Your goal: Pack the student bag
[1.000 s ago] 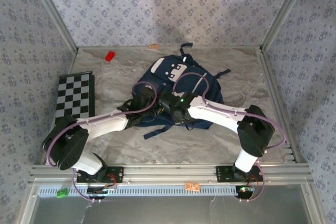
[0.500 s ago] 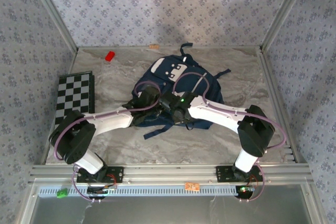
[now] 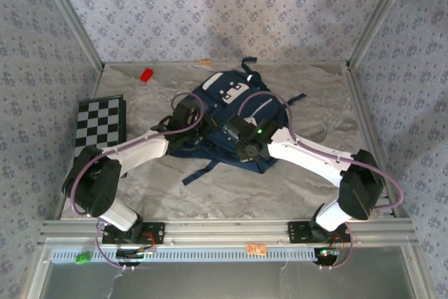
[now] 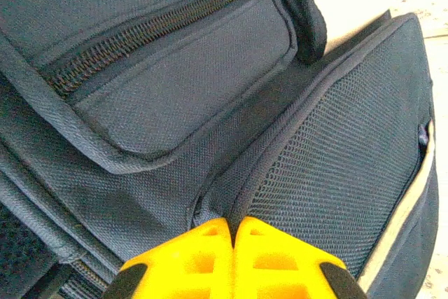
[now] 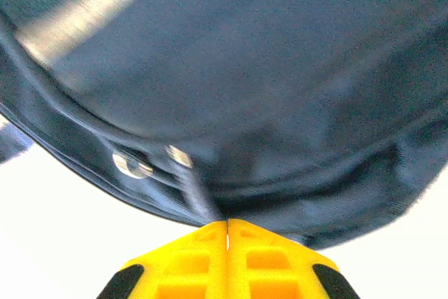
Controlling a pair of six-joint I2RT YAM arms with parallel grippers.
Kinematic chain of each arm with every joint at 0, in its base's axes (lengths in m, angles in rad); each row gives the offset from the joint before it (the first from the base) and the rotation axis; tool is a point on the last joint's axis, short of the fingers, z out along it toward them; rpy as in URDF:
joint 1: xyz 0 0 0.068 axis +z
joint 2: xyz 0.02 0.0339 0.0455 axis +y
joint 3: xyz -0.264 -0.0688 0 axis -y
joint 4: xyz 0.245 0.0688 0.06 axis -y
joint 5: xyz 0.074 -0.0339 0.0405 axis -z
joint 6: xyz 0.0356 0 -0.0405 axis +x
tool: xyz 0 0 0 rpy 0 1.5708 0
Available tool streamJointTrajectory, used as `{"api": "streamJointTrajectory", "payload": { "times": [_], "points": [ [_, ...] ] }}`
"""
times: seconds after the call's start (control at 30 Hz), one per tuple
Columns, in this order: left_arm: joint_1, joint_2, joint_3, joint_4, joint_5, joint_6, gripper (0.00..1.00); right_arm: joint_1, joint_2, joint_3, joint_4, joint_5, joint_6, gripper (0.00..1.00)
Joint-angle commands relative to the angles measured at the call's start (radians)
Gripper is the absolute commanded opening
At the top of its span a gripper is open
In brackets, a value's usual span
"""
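Since earlier, student bag point(image 3: 220, 106) sits about where it was, R arm farther out to the right. L gripper point(image 4: 232, 225) pinched shut on its fabric seam; R gripper point(image 5: 227, 223) clamped on bag's edge.

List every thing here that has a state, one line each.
Navy blue fabric backpack: lying on the table, gripped on both sides.
Its front pocket zipper: closed along the stretch that shows.
Left gripper: shut on a backpack fold.
Right gripper: shut on the backpack's edge.
Black-and-white checkerboard: lying flat.
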State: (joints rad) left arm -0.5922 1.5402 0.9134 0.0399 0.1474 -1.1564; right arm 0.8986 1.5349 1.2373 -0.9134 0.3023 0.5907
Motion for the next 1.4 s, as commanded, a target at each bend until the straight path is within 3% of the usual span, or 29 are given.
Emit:
{"api": "streamJointTrajectory", "payload": {
  "times": [0.0,0.07,0.2,0.37,0.57,0.7,1.37],
  "points": [
    [0.052,-0.03,0.058,-0.03,-0.019,0.112,0.0,0.005,0.018,-0.024,-0.028,-0.034,-0.087,0.0],
    [0.053,-0.043,0.041,0.002,0.004,0.107,0.0,0.009,0.058,-0.001,-0.017,-0.027,-0.085,0.0],
    [0.054,-0.085,-0.013,0.039,0.045,0.059,0.19,0.026,0.094,0.026,-0.004,0.001,-0.089,0.0],
    [0.027,-0.167,-0.113,0.076,0.039,-0.072,0.31,0.024,0.094,-0.001,0.01,0.02,-0.089,0.0],
    [-0.096,-0.197,-0.182,0.109,-0.063,-0.202,0.32,0.017,0.074,-0.036,0.069,0.009,-0.086,0.0],
    [-0.171,-0.172,-0.191,0.138,-0.139,-0.282,0.34,0.005,0.062,-0.036,0.084,0.009,-0.086,0.05],
    [-0.184,-0.02,-0.096,0.175,-0.186,-0.321,0.31,0.003,-0.001,-0.069,0.227,-0.058,-0.032,0.36]
  ]
}}
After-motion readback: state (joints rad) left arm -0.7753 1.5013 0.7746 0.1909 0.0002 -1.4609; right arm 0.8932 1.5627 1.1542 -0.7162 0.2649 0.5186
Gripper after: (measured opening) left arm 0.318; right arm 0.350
